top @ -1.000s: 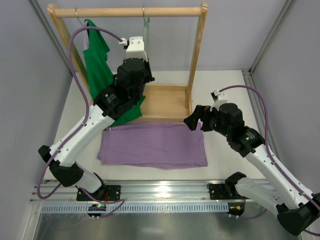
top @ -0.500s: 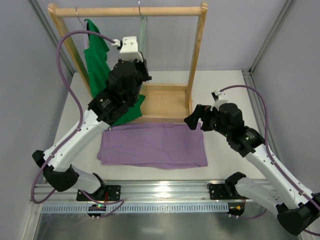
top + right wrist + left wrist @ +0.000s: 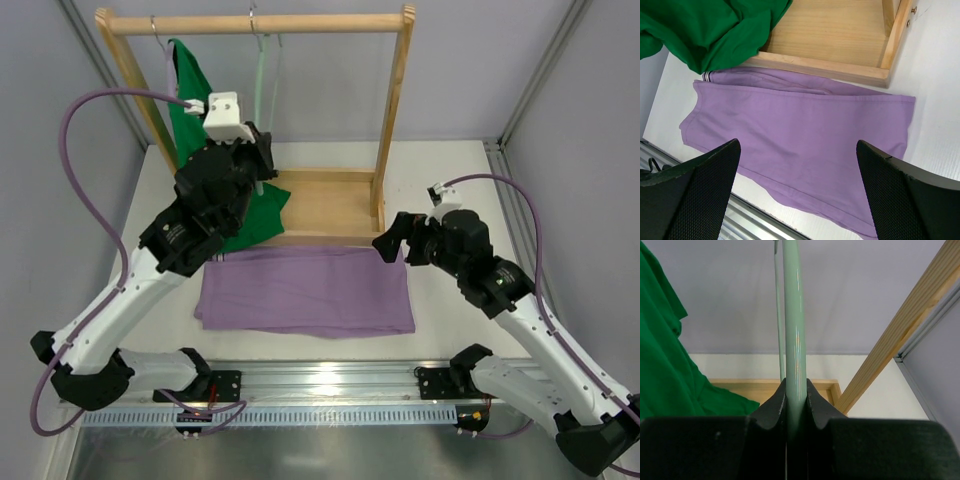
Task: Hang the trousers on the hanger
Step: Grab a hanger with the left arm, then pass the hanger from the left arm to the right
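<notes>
The left gripper (image 3: 796, 392) pinches the hanger (image 3: 792, 315), seemingly hooked on the rail (image 3: 330, 21), so it could snag or twist loose; the right gripper (image 3: 797, 192) hangs spread over the trousers (image 3: 805, 120).

We see a smooth, glossy plastic hanger (image 3: 794, 315), soft matt cloth trousers (image 3: 805, 130), and a rack (image 3: 392, 110) of pale, grained wood.

Wooden clothes rack (image 3: 395, 110) on white table (image 3: 450, 170), green T-shirt (image 3: 195, 130) hanging from its left end, hem pooled below
</notes>
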You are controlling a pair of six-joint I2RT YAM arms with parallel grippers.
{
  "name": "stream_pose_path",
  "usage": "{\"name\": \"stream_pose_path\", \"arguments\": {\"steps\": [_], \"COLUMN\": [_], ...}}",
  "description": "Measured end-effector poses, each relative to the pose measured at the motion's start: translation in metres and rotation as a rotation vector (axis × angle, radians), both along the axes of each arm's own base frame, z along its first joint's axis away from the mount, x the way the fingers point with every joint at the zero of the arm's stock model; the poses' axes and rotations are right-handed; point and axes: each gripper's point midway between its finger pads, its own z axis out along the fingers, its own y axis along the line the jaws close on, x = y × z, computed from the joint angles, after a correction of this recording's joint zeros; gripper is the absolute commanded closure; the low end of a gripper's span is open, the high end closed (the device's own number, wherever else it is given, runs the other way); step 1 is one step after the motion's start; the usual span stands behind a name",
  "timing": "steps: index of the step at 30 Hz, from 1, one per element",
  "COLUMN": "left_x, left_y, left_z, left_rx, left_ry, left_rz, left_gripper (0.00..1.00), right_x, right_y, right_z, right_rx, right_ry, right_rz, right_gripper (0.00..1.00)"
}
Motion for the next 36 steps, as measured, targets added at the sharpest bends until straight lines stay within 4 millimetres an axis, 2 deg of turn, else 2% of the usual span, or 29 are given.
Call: {"name": "stream_pose_path", "arguments": {"steps": [5, 8, 11, 15, 18, 22, 25, 28, 32, 36], "left_x": [-0.021, -0.029, -0.037, -0.046, -0.053, -0.061, -0.067, -0.074, -0.082, -0.087], "left_y": [0.020, 0.023, 0.020, 0.015, 0.009, 0.002, 0.002, 0.005, 0.008, 0.009], "left_z": [-0.005, -0.013, -0.030, -0.067, -0.099, -0.142, -0.168, -0.179, -0.179, -0.186], "left_rx": [-0.016, -0.026, -0.022, -0.017, -0.015, -0.006, -0.003, -0.016, -0.049, -0.075], "left_ry": [-0.005, 0.005, 0.037, 0.106, 0.169, 0.259, 0.309, 0.333, 0.328, 0.339], "left_rz": [-0.011, -0.035, -0.078, -0.132, -0.176, -0.217, -0.226, -0.233, -0.244, -0.255], "left_gripper": [1.00, 1.00, 1.00, 1.00, 1.00, 1.00, 1.00, 1.00, 1.00, 1.00], "right_x": [-0.004, -0.005, -0.006, -0.009, -0.005, 0.004, 0.014, 0.032, 0.060, 0.079], "right_y": [-0.004, -0.005, -0.005, 0.004, 0.025, 0.069, 0.100, 0.123, 0.146, 0.167], "right_z": [0.003, 0.003, 0.003, 0.007, 0.022, 0.049, 0.067, 0.071, 0.067, 0.074], "right_rx": [0.000, 0.001, 0.013, 0.078, 0.149, 0.218, 0.294, 0.363, 0.390, 0.352], "right_ry": [-0.008, -0.008, 0.004, 0.037, 0.058, 0.063, 0.053, 0.073, 0.091, 0.044], "right_rz": [-0.008, -0.010, -0.016, -0.006, 0.017, 0.064, 0.066, 0.027, -0.036, -0.051], "right_gripper": [0.00, 0.00, 0.00, 0.02, 0.05, 0.11, 0.25, 0.30, 0.31, 0.31]}}
